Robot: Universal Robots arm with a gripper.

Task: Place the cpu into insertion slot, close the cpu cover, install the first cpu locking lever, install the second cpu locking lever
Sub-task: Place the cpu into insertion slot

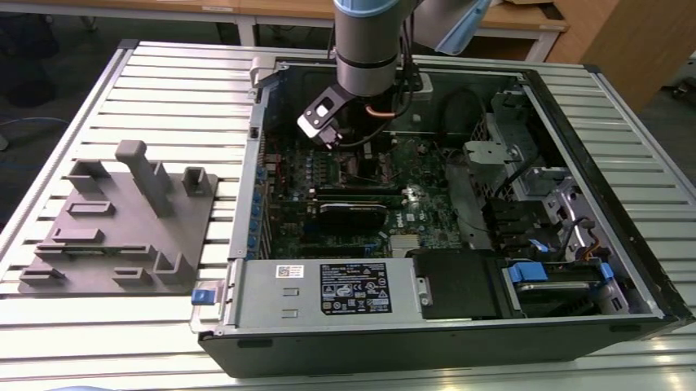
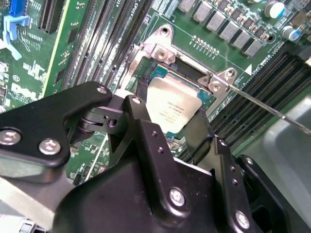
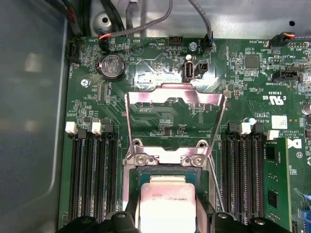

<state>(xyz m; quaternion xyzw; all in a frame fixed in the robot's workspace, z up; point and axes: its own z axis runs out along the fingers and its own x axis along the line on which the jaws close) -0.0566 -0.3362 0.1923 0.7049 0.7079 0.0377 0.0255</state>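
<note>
- Between your jaws, the cpu point(image 2: 174, 104) shows a matt, brushed silver metal face.
- Beyond the jaws, the cpu cover point(image 3: 175, 95) is polished, mirror-bright metal.
- Your gripper point(image 2: 172, 133) is matt black with shiny screws.
- Around the jaws, the motherboard point(image 3: 160, 63) is glossy green.

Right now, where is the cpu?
In the first wrist view the cpu lies at the insertion slot, next to the hinge of the opened cpu cover, between two banks of long black slots.
</note>
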